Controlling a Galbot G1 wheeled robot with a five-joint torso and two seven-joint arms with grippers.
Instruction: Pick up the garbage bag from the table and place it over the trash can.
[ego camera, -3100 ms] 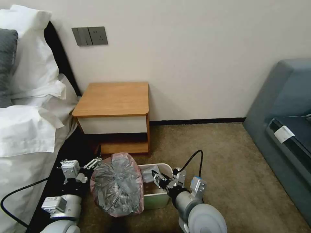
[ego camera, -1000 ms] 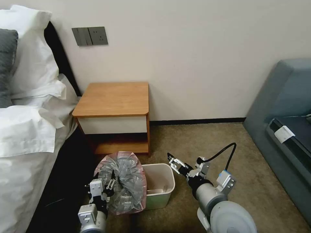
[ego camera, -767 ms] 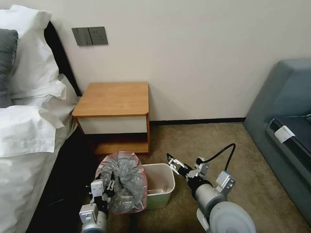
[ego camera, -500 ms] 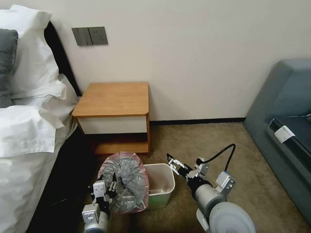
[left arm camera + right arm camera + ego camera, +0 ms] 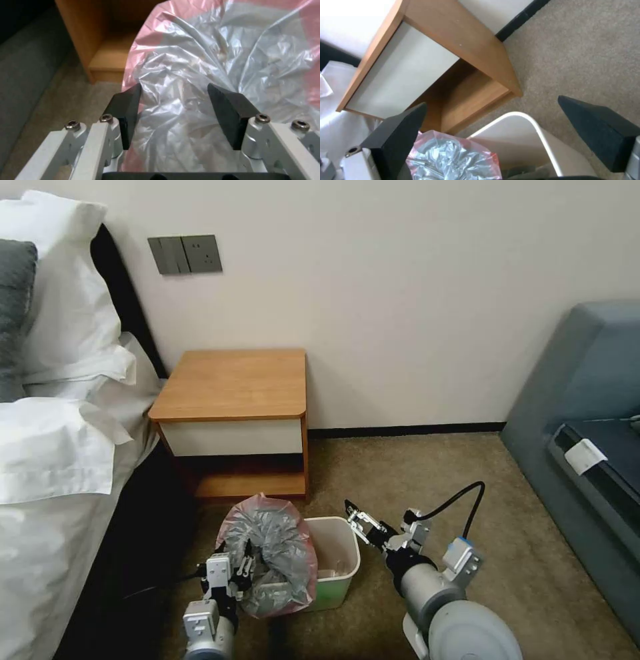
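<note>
The garbage bag [image 5: 270, 550], crinkly grey plastic with a pinkish rim, stands bunched over the left side of the cream trash can [image 5: 353, 555] on the carpet. My left gripper [image 5: 239, 565] is at the bag's near left side. In the left wrist view its fingers [image 5: 128, 110] are part open, with the bag [image 5: 206, 55] beyond them. My right gripper [image 5: 357, 519] hovers open just right of the can's far corner, holding nothing. The right wrist view looks down past that gripper [image 5: 491, 105] onto the can's rim [image 5: 533, 125], the bag [image 5: 450, 157] and the table [image 5: 460, 32]. The table [image 5: 233, 383] stands behind with a bare top.
A bed with white sheets [image 5: 53, 460] runs along the left, close to my left arm. A blue-grey sofa [image 5: 587, 447] fills the right. Open carpet [image 5: 433, 467] lies between the table and the sofa, with the wall behind.
My left gripper came in from the bag's left, partly closed, and has since shifted right with the bag toward the can. My right gripper drew back from inside the can to its right.
</note>
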